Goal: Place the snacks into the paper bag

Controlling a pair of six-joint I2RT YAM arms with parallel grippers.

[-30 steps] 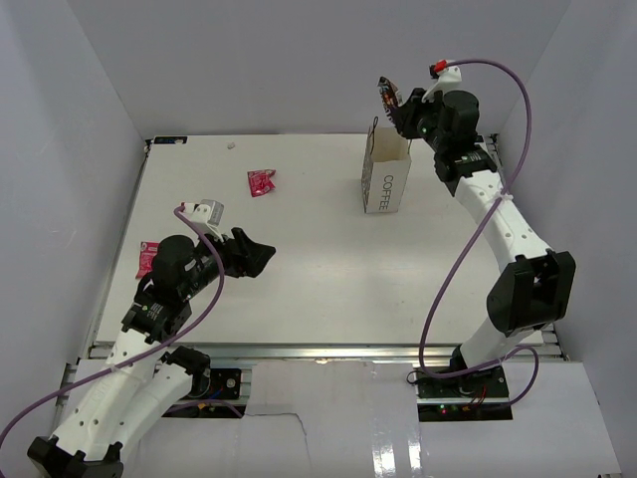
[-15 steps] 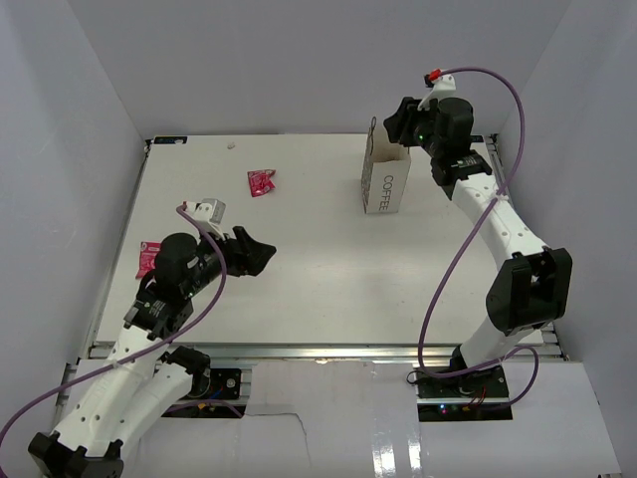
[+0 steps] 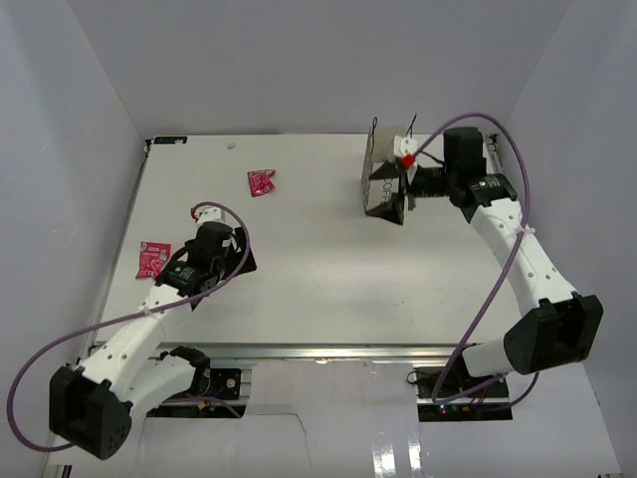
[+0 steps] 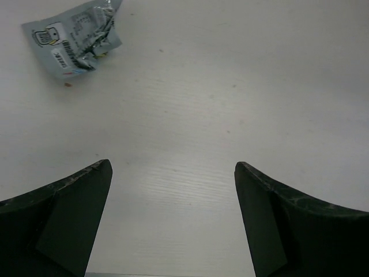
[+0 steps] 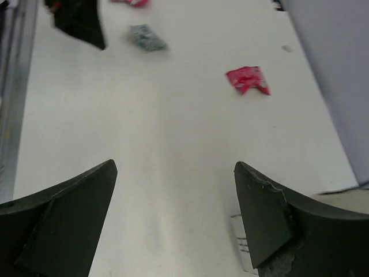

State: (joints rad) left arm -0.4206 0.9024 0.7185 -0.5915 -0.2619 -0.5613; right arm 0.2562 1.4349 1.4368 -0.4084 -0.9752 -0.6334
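**Both end effectors spread and empty over the white bench, with the paper bag at its far right.**

The left end effector (image 4: 172,166) hangs with its dark, wedge-shaped fingers parted above the matte, faintly grained bench (image 3: 328,259), near a crinkled silver-grey foil wrapper (image 4: 75,37). The right end effector (image 5: 174,164), fingers likewise apart and holding nothing, sits just beside the thin-walled paper bag (image 3: 378,169). A crumpled pink-red wrapper (image 3: 262,182) lies flat toward the far side, and a second pink-red wrapper (image 3: 152,259) lies by the left edge.

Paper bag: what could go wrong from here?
The open right claw is high and close beside the bag; a nudge could topple it. The open left claw is off to one side of the grey snack; closing now would probably grab nothing.
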